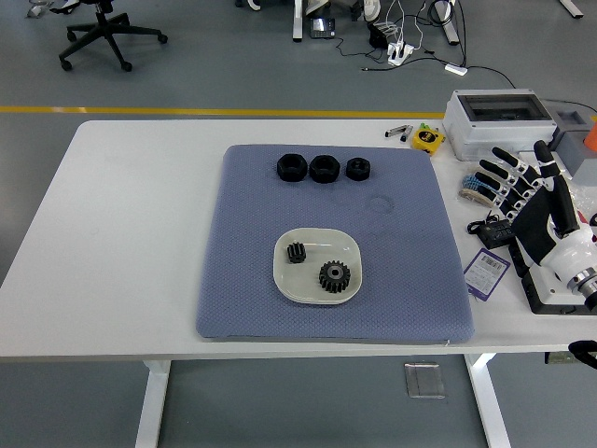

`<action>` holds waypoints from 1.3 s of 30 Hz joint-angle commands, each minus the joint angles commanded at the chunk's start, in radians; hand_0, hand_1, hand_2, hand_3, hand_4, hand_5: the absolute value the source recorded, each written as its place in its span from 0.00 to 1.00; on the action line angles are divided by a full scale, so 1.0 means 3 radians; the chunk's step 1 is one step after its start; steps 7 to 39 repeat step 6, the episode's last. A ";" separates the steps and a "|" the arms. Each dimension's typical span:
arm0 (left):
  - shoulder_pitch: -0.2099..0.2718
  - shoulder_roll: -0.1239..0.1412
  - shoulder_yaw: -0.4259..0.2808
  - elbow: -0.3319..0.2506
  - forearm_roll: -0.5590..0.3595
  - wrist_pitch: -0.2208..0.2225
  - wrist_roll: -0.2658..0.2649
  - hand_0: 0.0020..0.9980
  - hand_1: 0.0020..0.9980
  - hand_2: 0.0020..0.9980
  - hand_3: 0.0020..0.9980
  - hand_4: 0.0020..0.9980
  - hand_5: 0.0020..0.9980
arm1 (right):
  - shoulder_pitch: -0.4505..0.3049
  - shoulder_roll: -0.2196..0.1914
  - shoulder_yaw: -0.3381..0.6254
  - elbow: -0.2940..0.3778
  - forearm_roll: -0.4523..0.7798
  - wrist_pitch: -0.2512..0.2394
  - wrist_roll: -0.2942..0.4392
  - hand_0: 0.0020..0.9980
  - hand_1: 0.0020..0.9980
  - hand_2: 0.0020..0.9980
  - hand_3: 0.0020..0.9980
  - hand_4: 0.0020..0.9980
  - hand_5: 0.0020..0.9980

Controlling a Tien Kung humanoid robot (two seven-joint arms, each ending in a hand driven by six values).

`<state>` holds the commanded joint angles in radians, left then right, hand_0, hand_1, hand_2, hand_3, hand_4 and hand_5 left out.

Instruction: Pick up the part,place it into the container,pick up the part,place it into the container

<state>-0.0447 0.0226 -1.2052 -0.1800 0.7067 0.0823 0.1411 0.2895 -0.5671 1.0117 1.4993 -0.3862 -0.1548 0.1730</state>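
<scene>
A pale square dish [317,266] sits on the blue-grey mat [252,233] near its front. Inside it lie a small black gear [297,253] and a larger black gear [333,276]. Three black round parts stand in a row at the mat's far edge: one on the left [292,168], one in the middle [325,168], a smaller one on the right [358,169]. My right hand [516,182] is at the table's right side, off the mat, fingers spread and empty. The left arm is out of view.
A grey box [494,117] stands at the back right. A yellow tape measure [427,139], pens [399,131], a brush [476,189], a purple label card [485,273] and a black device [492,231] lie right of the mat.
</scene>
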 joint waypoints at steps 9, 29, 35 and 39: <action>0.0004 0.0002 0.0007 0.0000 -0.0005 -0.0003 -0.0003 0.95 0.94 0.92 0.63 0.59 0.71 | 0.0003 -0.0005 -0.0002 0.0003 -0.0004 0.0005 -0.0003 0.94 0.83 0.81 0.87 1.00 0.87; 0.0004 0.0002 0.0007 0.0000 -0.0005 -0.0003 -0.0003 0.95 0.94 0.92 0.63 0.59 0.71 | 0.0003 -0.0005 -0.0002 0.0003 -0.0004 0.0005 -0.0003 0.94 0.83 0.81 0.87 1.00 0.87; 0.0004 0.0002 0.0007 0.0000 -0.0005 -0.0003 -0.0003 0.95 0.94 0.92 0.63 0.59 0.71 | 0.0003 -0.0005 -0.0002 0.0003 -0.0004 0.0005 -0.0003 0.94 0.83 0.81 0.87 1.00 0.87; 0.0004 0.0002 0.0007 0.0000 -0.0005 -0.0003 -0.0003 0.95 0.94 0.92 0.63 0.59 0.71 | 0.0003 -0.0005 -0.0002 0.0003 -0.0004 0.0005 -0.0003 0.94 0.83 0.81 0.87 1.00 0.87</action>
